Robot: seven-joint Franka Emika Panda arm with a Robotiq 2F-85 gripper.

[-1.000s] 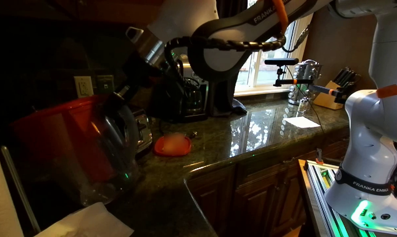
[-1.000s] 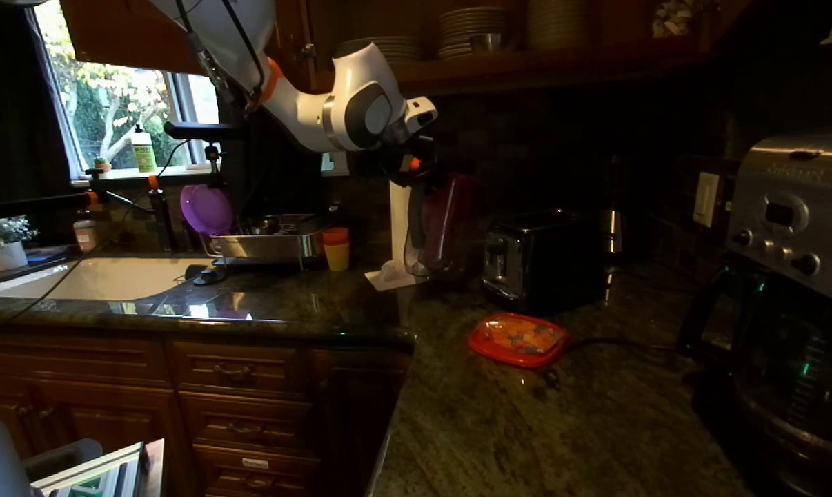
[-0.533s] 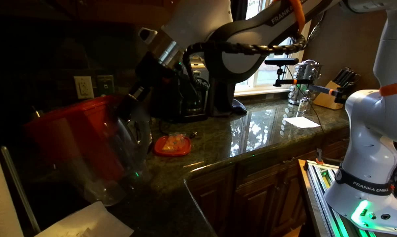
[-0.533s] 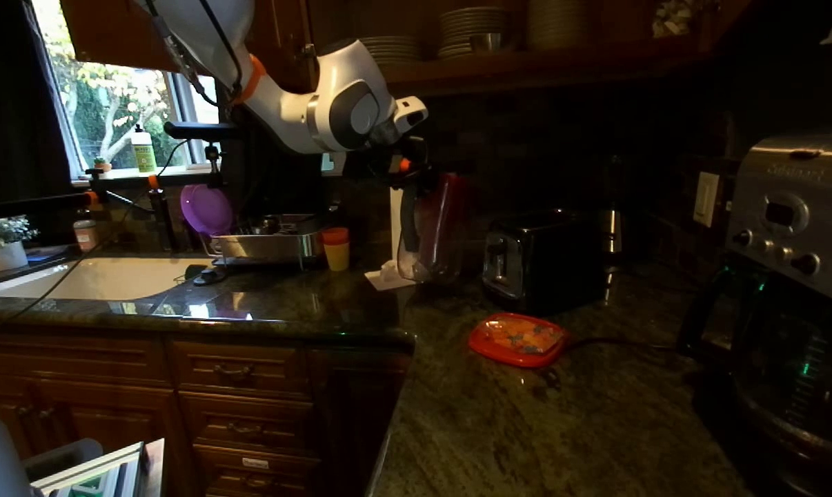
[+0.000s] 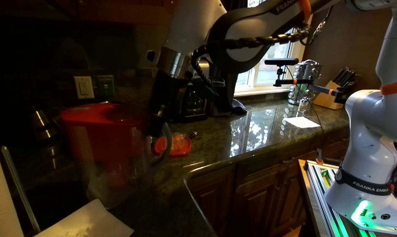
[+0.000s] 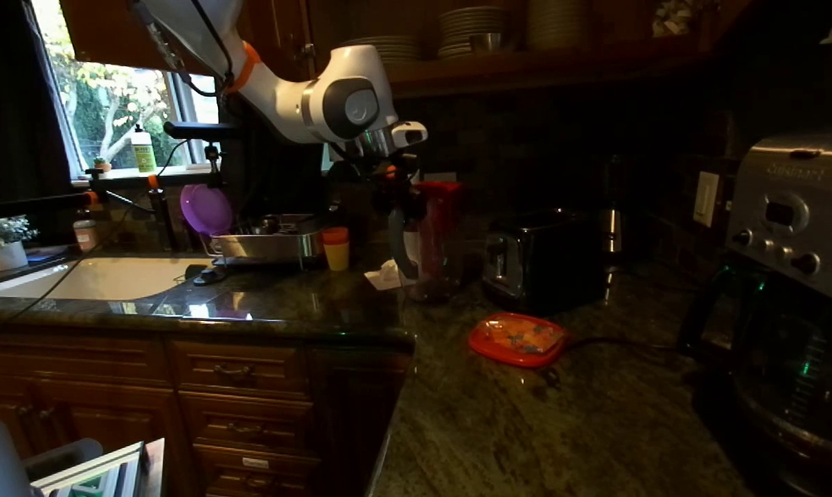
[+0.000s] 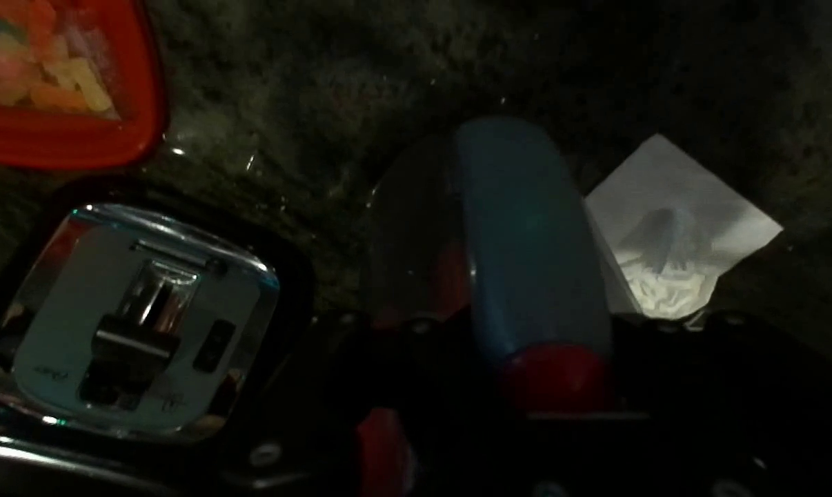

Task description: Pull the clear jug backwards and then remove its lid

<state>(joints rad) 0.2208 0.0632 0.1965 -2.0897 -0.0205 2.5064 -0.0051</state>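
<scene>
Pinching the handle (image 7: 535,228) of the clear jug (image 5: 111,146) near its top end, the pincer (image 7: 541,331) clasps the grey grip from both sides in the wrist view. There the handle's long axis runs almost from 12 to 6 o'clock, its far end leaning a little towards 11. The jug looks roughly upright; whether its bottom meets the counter (image 6: 561,414) is too dim to tell.

The pull turns on one line: in an exterior view the jug lies at 8 o'clock from the pincer, while the robot's base (image 5: 359,194) is away between 3 and 4, so the handle faces the base. That pull, probably the step in hand, would draw the jug handle-first, and it could tip or swivel about the grip. In an exterior view the toaster (image 6: 540,262) sits at about 4 o'clock from the pincer, close to the jug, so a sideways swing might bump it.

In an exterior view the red lid (image 5: 93,113) appears to cover the jug, between 9 and 10 o'clock from the pincer. Lifting it likely calls for letting go of the handle and coming in again from above.
</scene>
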